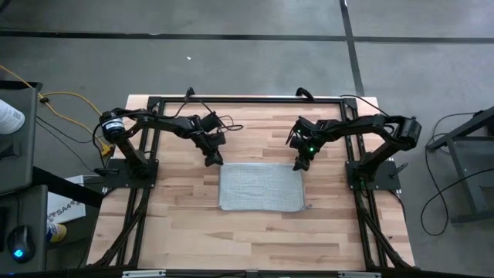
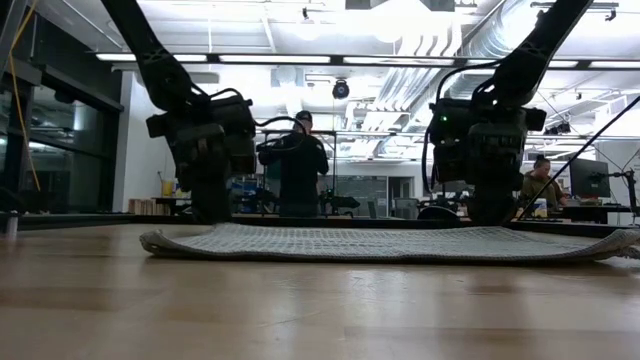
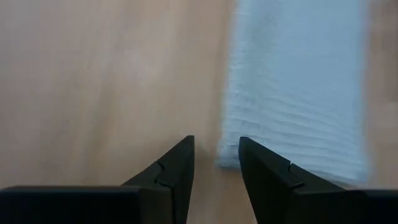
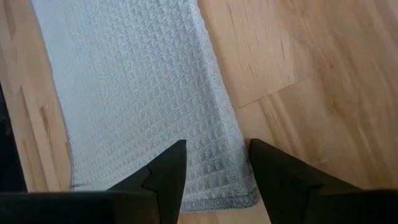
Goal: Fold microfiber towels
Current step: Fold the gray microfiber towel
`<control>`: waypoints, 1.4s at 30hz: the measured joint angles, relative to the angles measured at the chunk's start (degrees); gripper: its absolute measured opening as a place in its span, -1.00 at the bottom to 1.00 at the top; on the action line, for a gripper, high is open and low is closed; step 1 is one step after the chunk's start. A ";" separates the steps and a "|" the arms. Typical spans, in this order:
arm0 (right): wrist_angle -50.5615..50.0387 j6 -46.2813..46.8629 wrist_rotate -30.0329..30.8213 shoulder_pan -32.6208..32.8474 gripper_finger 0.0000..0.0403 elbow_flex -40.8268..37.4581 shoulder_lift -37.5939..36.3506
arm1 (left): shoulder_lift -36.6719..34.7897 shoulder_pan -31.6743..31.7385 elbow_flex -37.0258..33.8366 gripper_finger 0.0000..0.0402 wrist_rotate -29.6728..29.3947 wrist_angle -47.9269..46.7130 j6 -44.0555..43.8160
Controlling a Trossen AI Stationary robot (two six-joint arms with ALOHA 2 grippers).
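Towel (image 1: 260, 187), light grey, lies flat mid-bench (image 1: 185, 224). Left gripper (image 1: 214, 161) hovers at the towel's far left corner, right gripper (image 1: 299, 164) at its far right corner; both sets of fingers (image 4: 163, 177) parted, holding nothing.

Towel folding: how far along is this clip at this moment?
Done: the grey towel lies flat on the table; I cannot tell if it is already folded. In hand: the left tool and right tool stand open at its two far corners, gripping nothing. Left: gripping the corners and folding.
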 joint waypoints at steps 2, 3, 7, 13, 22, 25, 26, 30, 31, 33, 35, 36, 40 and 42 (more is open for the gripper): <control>-0.02 0.00 0.02 0.00 -0.14 0.00 0.00 | -0.04 -0.64 0.02 -0.37 -2.60 0.03 0.15; -0.04 0.00 0.00 0.00 -0.14 -0.02 0.00 | -0.10 -0.74 0.06 -0.37 -2.89 0.07 0.37; -0.09 0.02 0.02 0.00 -0.14 -0.02 0.00 | -0.09 -1.05 0.07 -0.37 -2.96 0.14 0.31; -0.09 0.05 -0.03 0.00 -0.14 -0.07 0.00 | -0.15 -1.13 0.11 -0.37 -5.55 0.12 0.27; -0.09 0.10 -0.09 0.00 -0.14 -0.11 0.02 | 0.00 -1.09 0.09 -0.37 -1.12 -1.68 1.45; -0.09 0.94 -0.11 0.00 -0.14 -0.11 0.02 | 0.00 -1.02 0.04 -0.37 -0.36 -2.08 1.66; -0.19 0.99 -0.11 0.00 -0.14 -0.11 0.02 | 0.00 -1.02 0.02 -0.37 0.07 -2.18 1.67; -0.97 1.03 0.04 0.00 -0.14 -0.10 0.02 | 0.02 -1.06 -0.07 -0.37 0.29 -1.23 2.02; -1.36 1.01 0.15 0.00 -0.14 -0.09 0.02 | 0.04 -1.06 -0.07 -0.37 -0.02 -0.70 2.07; -2.06 0.94 0.29 0.00 -0.14 -0.08 0.02 | 0.04 -1.06 -0.07 -0.37 -0.29 0.28 2.57; -2.77 0.94 0.58 0.00 -0.14 -0.04 0.02 | 0.04 -1.06 -0.07 -0.37 -0.42 1.61 2.86; -3.04 0.94 0.57 0.00 -0.14 -0.04 0.02 | 0.04 -1.06 -0.07 -0.37 -0.42 1.96 2.97; -3.23 0.92 0.60 0.00 -0.14 -0.04 0.02 | 0.04 -1.02 -0.07 -0.37 -0.78 1.98 3.13; -3.26 0.90 0.69 0.00 -0.14 -0.07 0.02 | 0.04 -1.02 -0.07 -0.37 -1.11 1.83 3.14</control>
